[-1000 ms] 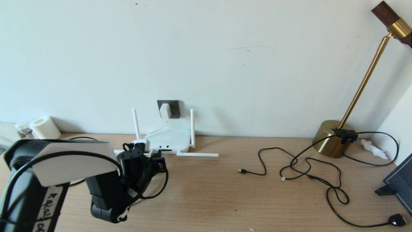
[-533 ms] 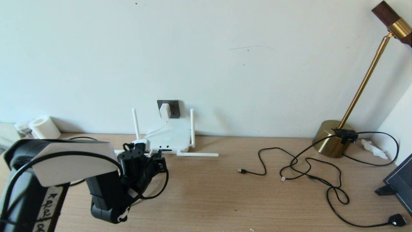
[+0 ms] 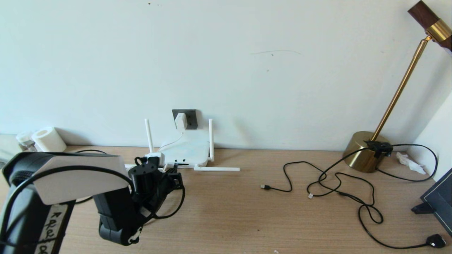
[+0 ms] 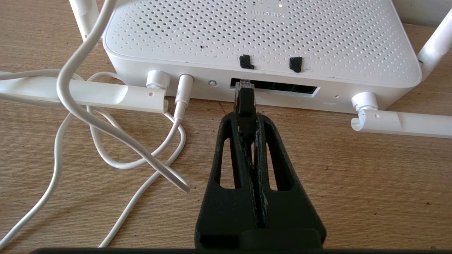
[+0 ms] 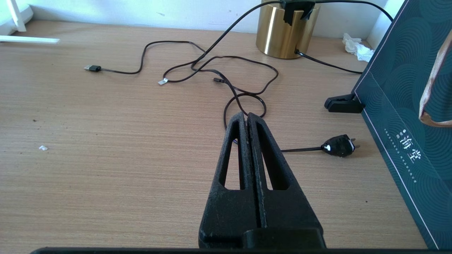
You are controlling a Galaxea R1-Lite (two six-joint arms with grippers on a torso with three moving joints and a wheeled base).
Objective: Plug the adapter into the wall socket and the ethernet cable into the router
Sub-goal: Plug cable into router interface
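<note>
Left tool (image 4: 246,112) is pressed together on the ethernet cable (image 4: 244,102), pinching the black boot just behind the clear connector, whose tip stands at the mouth of the dark port slot (image 4: 279,87) on the near edge of the router (image 4: 261,42). Connector and tool share one long axis, pointing straight at the router's port edge; the slot lies directly ahead of the tip. Whether the connector has entered or merely touches the opening cannot be told. The connector sits at one end of the wide slot, so judgement is that the coming move turns on a straight push along that axis with no sideways drift. Beside the slot, a thin white cord (image 4: 116,134) is plugged into the router and loops over the bench (image 4: 353,176). In the head view, the adapter (image 3: 180,121) sits on the wall socket (image 3: 190,118) behind the router, apparently plugged in. Right tool (image 5: 247,121) is closed on nothing, parked over the bench well apart from the router, near loose black cables (image 5: 226,70); the left arm is plainly the nearer.
</note>
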